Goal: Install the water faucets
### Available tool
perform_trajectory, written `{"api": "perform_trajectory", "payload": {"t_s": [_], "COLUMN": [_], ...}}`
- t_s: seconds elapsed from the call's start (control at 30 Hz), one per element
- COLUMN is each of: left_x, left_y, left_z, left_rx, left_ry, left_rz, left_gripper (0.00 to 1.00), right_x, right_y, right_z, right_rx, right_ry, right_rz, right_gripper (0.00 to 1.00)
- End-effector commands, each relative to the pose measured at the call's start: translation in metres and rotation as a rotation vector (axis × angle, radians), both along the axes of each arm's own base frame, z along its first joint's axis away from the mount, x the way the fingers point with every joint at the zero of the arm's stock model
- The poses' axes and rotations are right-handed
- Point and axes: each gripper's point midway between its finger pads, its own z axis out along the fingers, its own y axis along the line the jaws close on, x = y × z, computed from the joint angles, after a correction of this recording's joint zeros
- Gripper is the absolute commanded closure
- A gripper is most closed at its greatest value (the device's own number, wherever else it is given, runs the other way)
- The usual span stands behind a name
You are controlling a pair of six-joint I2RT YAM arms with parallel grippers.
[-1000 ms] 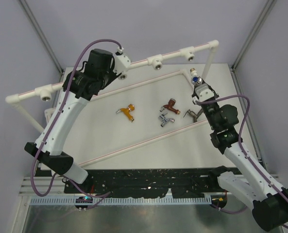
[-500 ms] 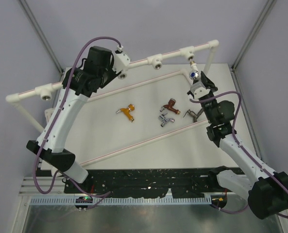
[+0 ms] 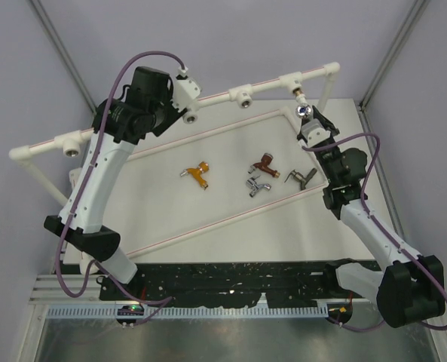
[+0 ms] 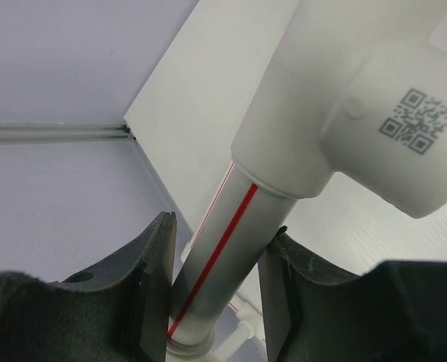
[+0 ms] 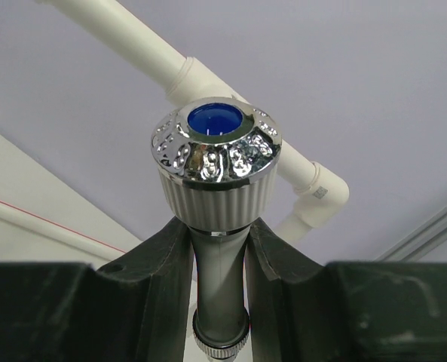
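The right jaws hold the white faucet (image 5: pixel 214 162) at the far right, just beside a tee socket (image 3: pixel 294 81). The left jaws are closed around the far pipe (image 4: pixel 225 237). The orange faucet (image 3: pixel 200 173), copper faucet (image 3: pixel 264 161), chrome faucet (image 3: pixel 257 185) and dark faucet (image 3: pixel 301 177) lie on the bench (image 3: pixel 170 219).

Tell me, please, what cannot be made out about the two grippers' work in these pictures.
- Right wrist: the lower end of the faucet, shut in the right gripper, is cut off by the bottom edge.
- Top external: whether it touches the tee socket is too small to tell.
- Left wrist: the left gripper clasps the pipe; the QR-marked tee runs off the edges, its opening unseen.
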Motion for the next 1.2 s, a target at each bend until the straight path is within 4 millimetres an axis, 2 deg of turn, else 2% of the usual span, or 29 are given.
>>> {"api": "perform_trajectory", "payload": {"t_s": [0.0, 0.2, 0.27, 0.47, 0.73, 1.17], "left_x": [-0.007, -0.008, -0.007, -0.008, -0.008, -0.008], "left_y": [-0.017, -0.019, -0.020, -0.020, -0.020, -0.022], "left_z": [-0.030, -0.031, -0.031, -0.029, -0.031, -0.029], "left_rx": [-0.173, -0.180, -0.182, -0.188, -0.186, -0.196], "left_ry": [0.138, 0.147, 0.145, 0.144, 0.149, 0.147], "left_rz": [0.089, 0.079, 0.077, 0.077, 0.081, 0.078], "left_gripper": [0.74, 0.74, 0.74, 0.74, 0.74, 0.74], "right_x": [-0.015, -0.012, -0.008, -0.002, 0.001, -0.013], "right_y": [0.009, 0.013, 0.013, 0.001, -0.006, -0.011], "right_z": [0.056, 0.057, 0.051, 0.036, 0.028, 0.032], "right_rx": [0.033, 0.014, 0.002, -0.034, -0.106, -0.159], "right_ry": [-0.138, -0.129, -0.109, -0.088, -0.085, -0.055], "right_rz": [0.075, 0.088, 0.082, 0.005, -0.059, -0.073], "right_gripper": [0.95, 0.95, 0.95, 0.95, 0.95, 0.95]}}
